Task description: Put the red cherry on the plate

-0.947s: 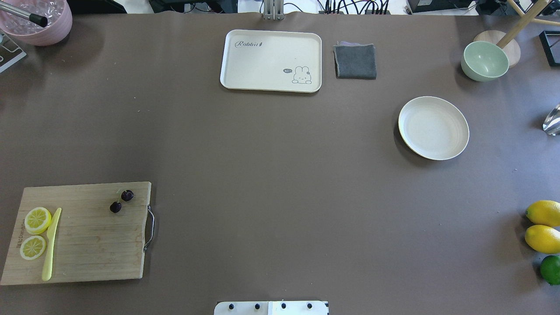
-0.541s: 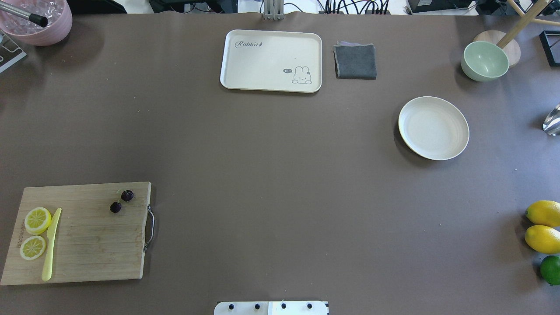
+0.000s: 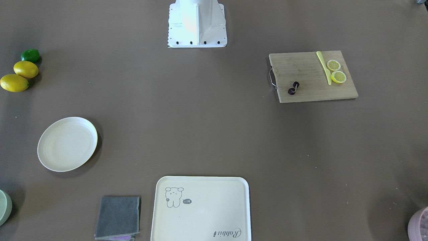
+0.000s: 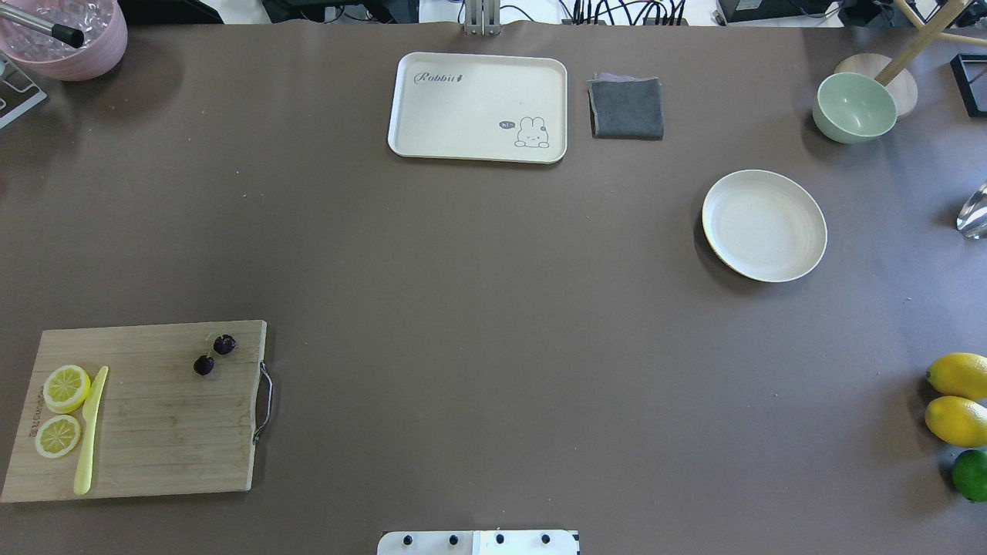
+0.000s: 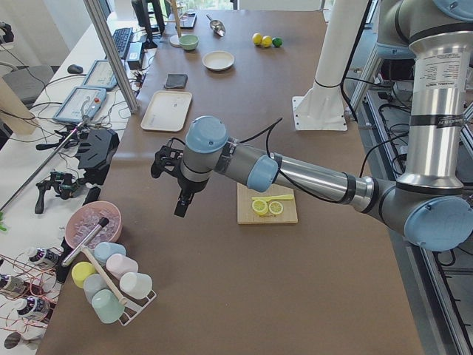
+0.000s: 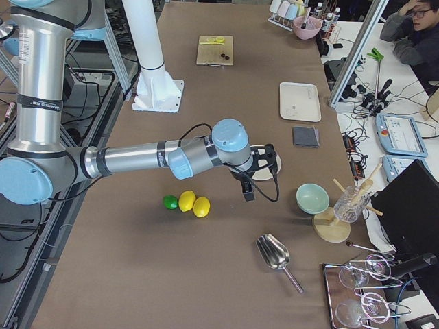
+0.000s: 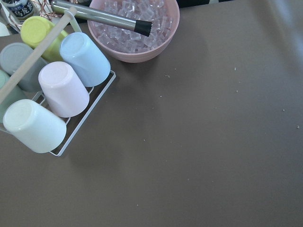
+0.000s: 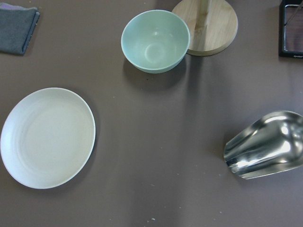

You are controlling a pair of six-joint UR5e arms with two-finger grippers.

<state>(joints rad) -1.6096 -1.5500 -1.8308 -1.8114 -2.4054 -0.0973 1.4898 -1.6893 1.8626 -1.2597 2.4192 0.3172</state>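
The red cherry (image 4: 213, 354), two tiny dark fruits on one pale stem, lies on the wooden cutting board (image 4: 154, 432) at the near left, close to the board's handle end. It also shows as the red cherry (image 3: 294, 88) in the front-facing view. The cream plate (image 4: 763, 225) sits bare at the far right, and the right wrist view sees the plate (image 8: 47, 137) from above. My left gripper (image 5: 171, 177) hovers above the table's left end, away from the board. My right gripper (image 6: 257, 168) hangs near the plate. I cannot tell whether either one is open or shut.
Two lemon slices (image 4: 62, 408) and a yellow knife (image 4: 90, 432) share the board. A rabbit tray (image 4: 478, 106) and grey cloth (image 4: 626, 108) lie at the far edge. A green bowl (image 4: 854, 106), metal scoop (image 8: 265, 151), lemons (image 4: 956, 397), pink ice bowl (image 7: 137, 28) and cup rack (image 7: 52, 90) ring the table.
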